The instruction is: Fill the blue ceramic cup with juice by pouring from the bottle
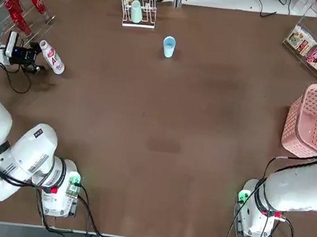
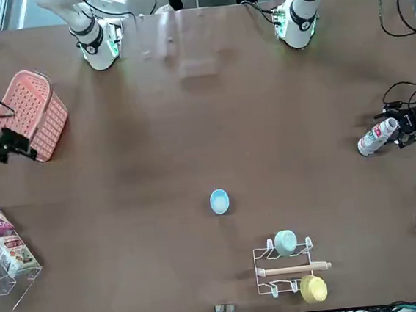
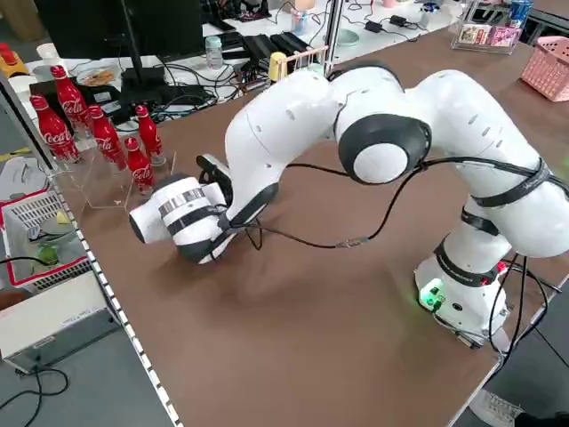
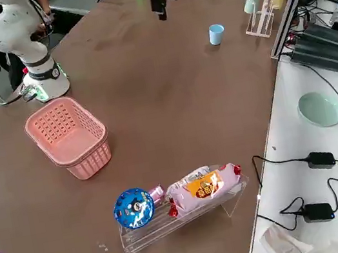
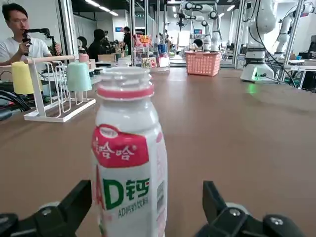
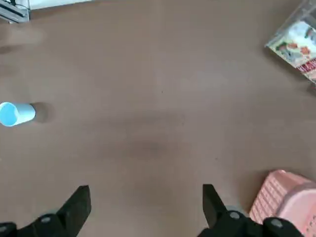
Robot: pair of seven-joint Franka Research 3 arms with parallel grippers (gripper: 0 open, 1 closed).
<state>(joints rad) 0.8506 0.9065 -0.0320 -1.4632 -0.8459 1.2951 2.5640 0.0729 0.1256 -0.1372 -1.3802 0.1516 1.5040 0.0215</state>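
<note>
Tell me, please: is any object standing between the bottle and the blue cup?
Nothing visible does. The bottle stands between the open left end effector fingers at the table's left edge; only bare table separates it from the blue ceramic cup.

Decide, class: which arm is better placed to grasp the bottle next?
Left. The left claw is open with the bottle upright between its fingers. The right claw hangs open near the pink basket, far across the table.

Glossy white plastic bottle (image 5: 129,158), smooth glazed blue cup (image 1: 168,46), matt brown table (image 1: 169,125)
</note>
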